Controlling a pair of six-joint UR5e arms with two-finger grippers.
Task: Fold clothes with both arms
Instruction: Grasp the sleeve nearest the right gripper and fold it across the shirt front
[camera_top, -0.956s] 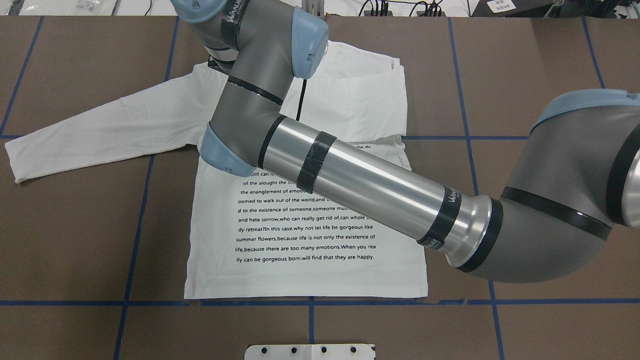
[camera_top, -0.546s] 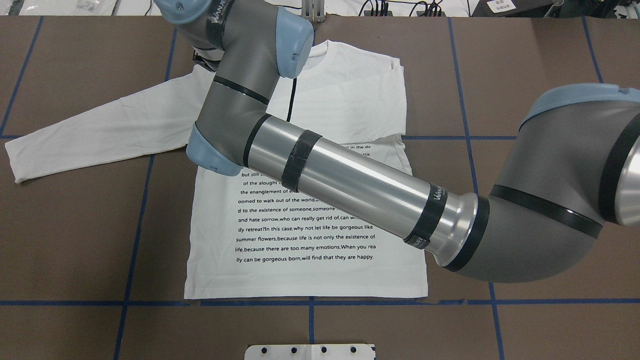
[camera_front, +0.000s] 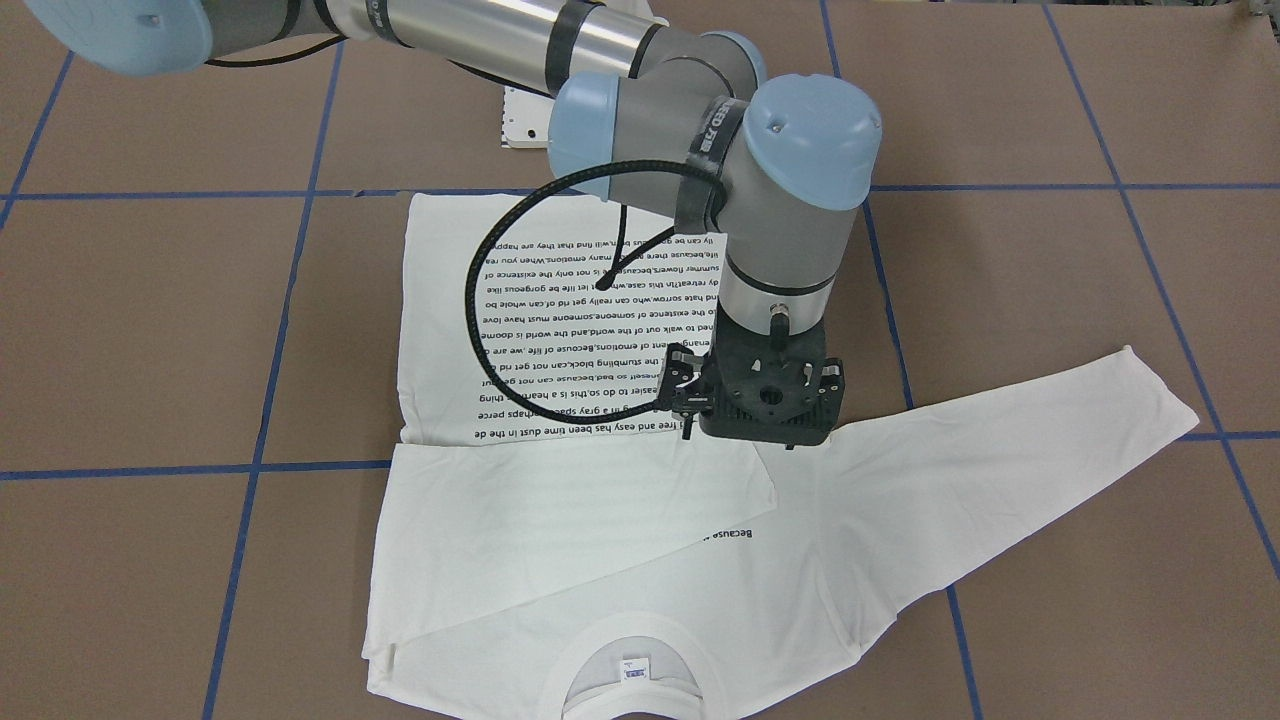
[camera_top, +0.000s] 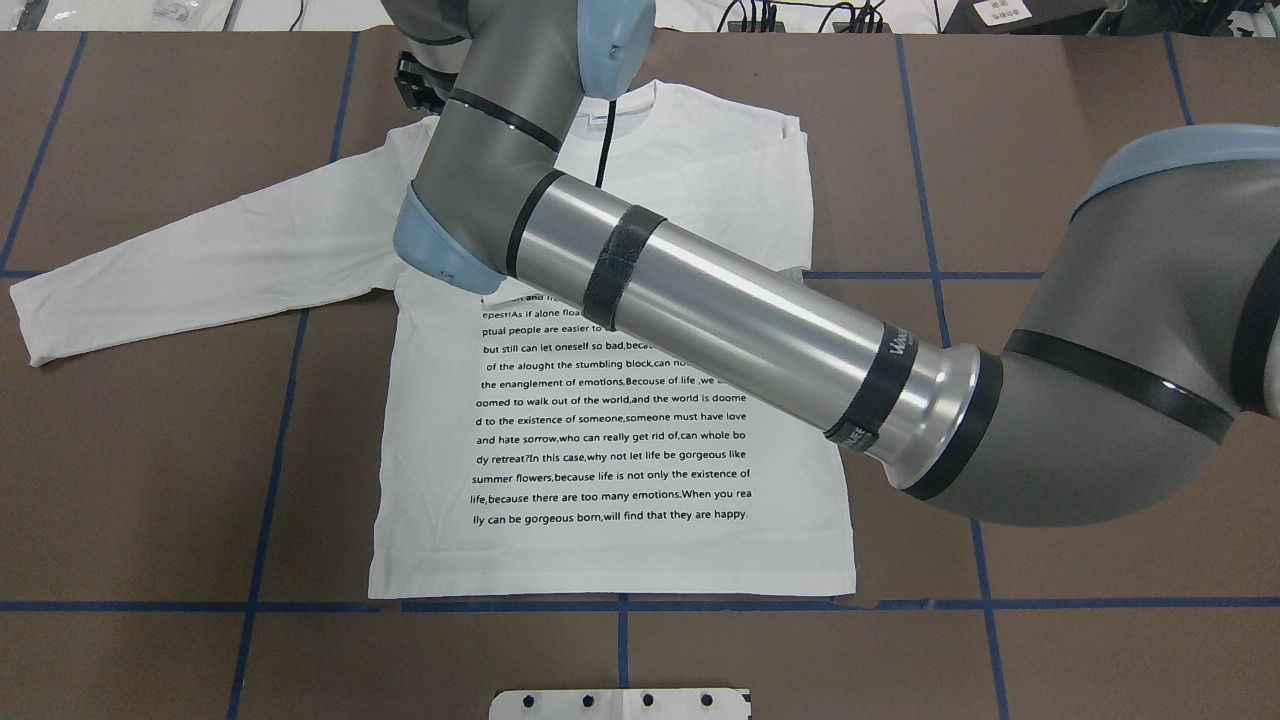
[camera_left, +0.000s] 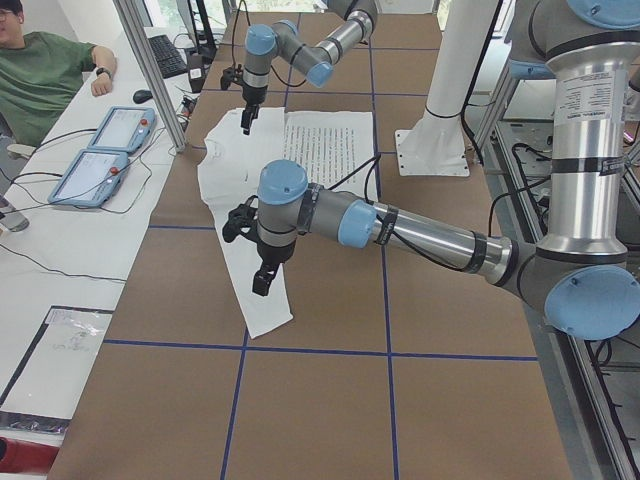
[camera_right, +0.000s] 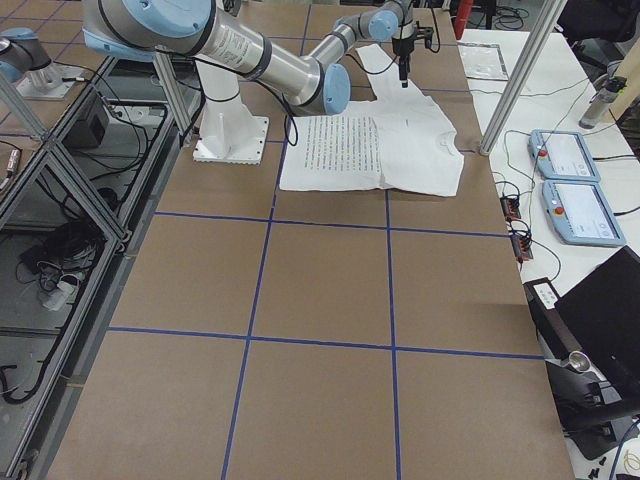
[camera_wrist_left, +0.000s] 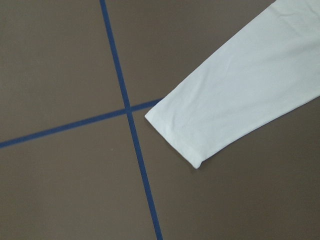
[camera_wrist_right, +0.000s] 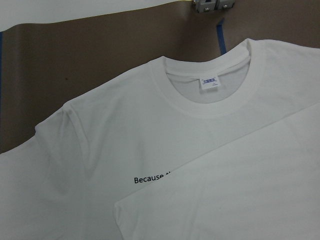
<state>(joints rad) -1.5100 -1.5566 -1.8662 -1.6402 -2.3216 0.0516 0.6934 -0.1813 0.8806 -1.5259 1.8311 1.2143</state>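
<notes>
Brown table (camera_top: 150, 450), white long-sleeved T-shirt (camera_top: 620, 560) spread flat; right gripper (camera_front: 765, 405) mid-frame above it, left gripper (camera_left: 262, 282) over its cuff (camera_wrist_left: 195, 145); I cannot tell either finger gap.

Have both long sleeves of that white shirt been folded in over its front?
No: only the folded sleeve lies across the chest of the T-shirt, while the outstretched sleeve lies flat on the table.

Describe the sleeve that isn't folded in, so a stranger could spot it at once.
On the brown, blue-taped table lies a white T-shirt, print up. From its shoulder on the robot's left, one long sleeve stretches over the table to its cuff. The other sleeve is folded across the chest; only this one sticks out.
</notes>
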